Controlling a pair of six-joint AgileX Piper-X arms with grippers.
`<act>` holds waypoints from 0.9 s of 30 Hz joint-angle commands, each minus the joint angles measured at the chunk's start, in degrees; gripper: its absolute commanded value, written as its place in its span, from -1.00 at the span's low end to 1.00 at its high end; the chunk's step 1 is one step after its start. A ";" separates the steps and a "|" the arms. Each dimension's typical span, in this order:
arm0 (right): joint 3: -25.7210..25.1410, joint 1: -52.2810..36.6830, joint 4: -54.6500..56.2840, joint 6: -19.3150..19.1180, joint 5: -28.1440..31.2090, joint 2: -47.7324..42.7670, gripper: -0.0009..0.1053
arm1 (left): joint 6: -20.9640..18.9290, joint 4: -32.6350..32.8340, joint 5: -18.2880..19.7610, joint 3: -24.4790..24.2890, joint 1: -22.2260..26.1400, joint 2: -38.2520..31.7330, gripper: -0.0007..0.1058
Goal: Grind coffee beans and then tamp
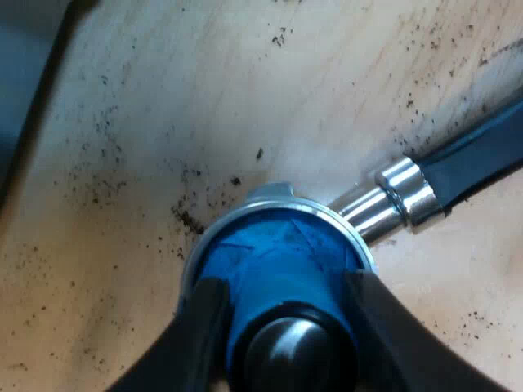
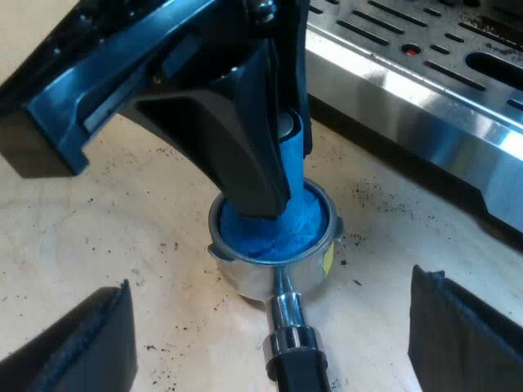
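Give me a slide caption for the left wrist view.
Left gripper shut on the blue tamper, seated in the metal holder on a coffee-speckled table.

left end effector (image 1: pixel 284 331) clamped, right one (image 2: pixel 274 343) spread

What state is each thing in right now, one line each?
tamper: upright in the holder's basket, gripped.
holder: loose, lying on the table.
left pincer: shut on the tamper.
right pincer: open, holding nothing.
table: speckled with coffee grounds.
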 commanded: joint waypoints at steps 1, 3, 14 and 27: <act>-0.07 0.04 0.00 -0.08 0.30 -0.46 0.33 | -0.44 2.07 -0.04 4.98 -0.04 2.44 -0.98; -0.07 0.04 0.00 -0.08 0.30 -0.46 0.33 | -0.44 1.69 0.24 6.19 -0.04 2.44 -0.98; -0.07 0.04 0.00 -0.08 0.30 -0.46 0.33 | -0.44 0.90 0.23 9.90 -0.04 2.44 -0.98; -0.07 0.04 -3.53 -2.80 0.30 -0.46 0.33 | -0.33 3.93 1.25 -1.49 -0.04 -0.03 -0.98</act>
